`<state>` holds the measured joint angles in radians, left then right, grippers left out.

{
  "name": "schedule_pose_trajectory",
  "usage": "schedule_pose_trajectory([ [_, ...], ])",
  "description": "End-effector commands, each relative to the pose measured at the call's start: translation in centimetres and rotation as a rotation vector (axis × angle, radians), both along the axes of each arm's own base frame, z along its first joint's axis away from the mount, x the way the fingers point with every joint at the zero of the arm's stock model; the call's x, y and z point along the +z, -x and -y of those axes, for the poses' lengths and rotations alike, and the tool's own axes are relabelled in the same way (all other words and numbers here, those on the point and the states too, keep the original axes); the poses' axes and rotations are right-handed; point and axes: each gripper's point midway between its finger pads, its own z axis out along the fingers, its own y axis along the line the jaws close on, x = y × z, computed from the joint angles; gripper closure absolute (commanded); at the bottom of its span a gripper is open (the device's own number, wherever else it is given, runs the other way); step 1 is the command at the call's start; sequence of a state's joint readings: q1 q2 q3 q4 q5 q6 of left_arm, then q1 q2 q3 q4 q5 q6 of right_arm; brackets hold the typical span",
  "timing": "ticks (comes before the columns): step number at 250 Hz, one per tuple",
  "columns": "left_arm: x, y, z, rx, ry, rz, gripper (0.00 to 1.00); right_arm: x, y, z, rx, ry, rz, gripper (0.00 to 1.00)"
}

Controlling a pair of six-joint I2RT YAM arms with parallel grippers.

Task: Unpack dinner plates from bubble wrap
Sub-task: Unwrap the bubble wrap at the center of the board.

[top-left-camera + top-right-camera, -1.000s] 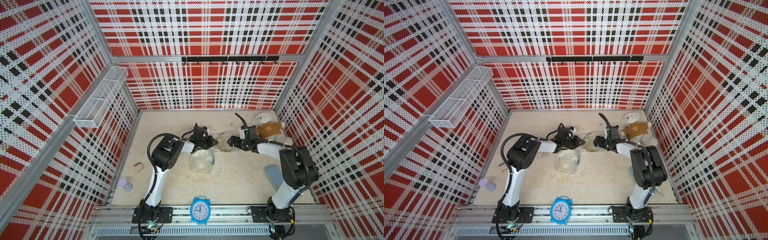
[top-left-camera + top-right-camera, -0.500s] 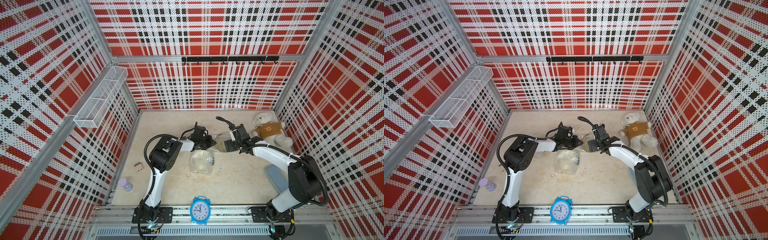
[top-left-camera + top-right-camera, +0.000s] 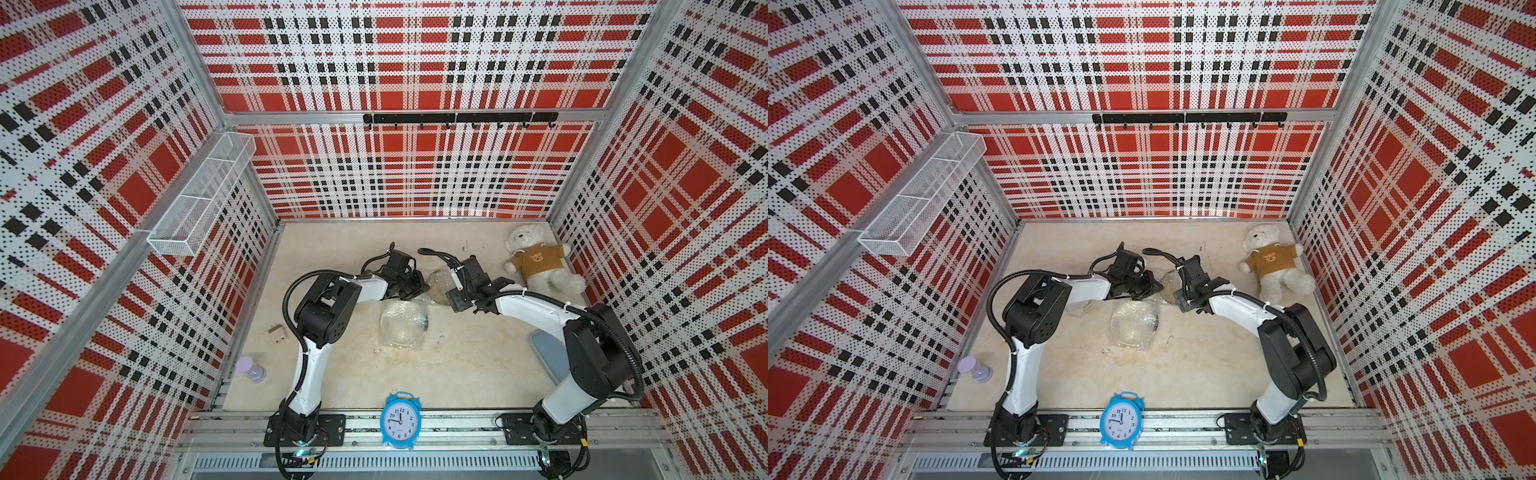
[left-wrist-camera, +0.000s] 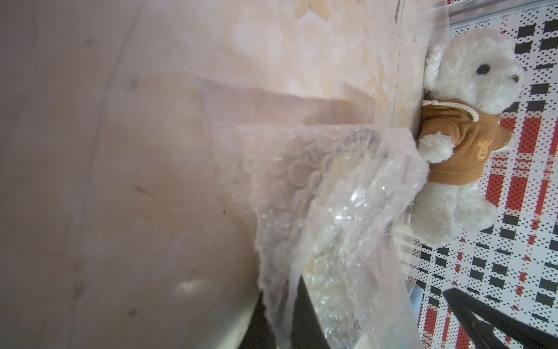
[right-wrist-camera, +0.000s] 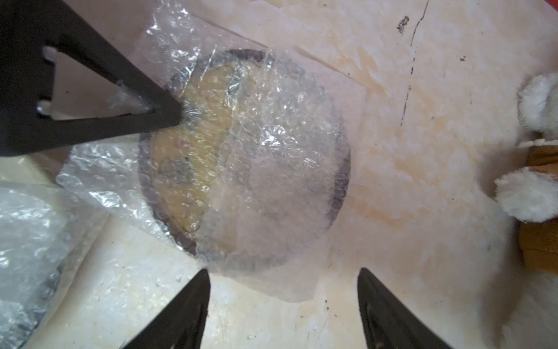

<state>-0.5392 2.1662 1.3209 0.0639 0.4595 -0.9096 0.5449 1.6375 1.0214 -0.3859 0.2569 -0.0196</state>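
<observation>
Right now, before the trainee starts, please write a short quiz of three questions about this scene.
1. True or false: the right jaws stand open close to the yellow plate.
2. What do the left jaws pinch? A. the bubble wrap around the yellow plate; B. a clock; C. a bare cream plate.
3. Name the soft toy that lies at the far right of the table.

Key: 1. True. 2. A. 3. The teddy bear.
</observation>
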Motion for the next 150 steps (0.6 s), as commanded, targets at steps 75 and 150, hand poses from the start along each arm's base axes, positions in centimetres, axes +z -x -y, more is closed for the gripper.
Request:
schedule_pose_trajectory([
  [75, 3.2, -0.8, 1.0, -0.022, 0.042, 0.041, 0.95, -1.2, -1.7, -1.1, 0.038, 0.038, 0.027, 0.21],
  [150, 3.0, -0.7, 1.0, -0.032, 0.038, 0.042, 0.95, -1.1, -3.1, -1.8, 0.037, 0.035, 0.051, 0.5],
])
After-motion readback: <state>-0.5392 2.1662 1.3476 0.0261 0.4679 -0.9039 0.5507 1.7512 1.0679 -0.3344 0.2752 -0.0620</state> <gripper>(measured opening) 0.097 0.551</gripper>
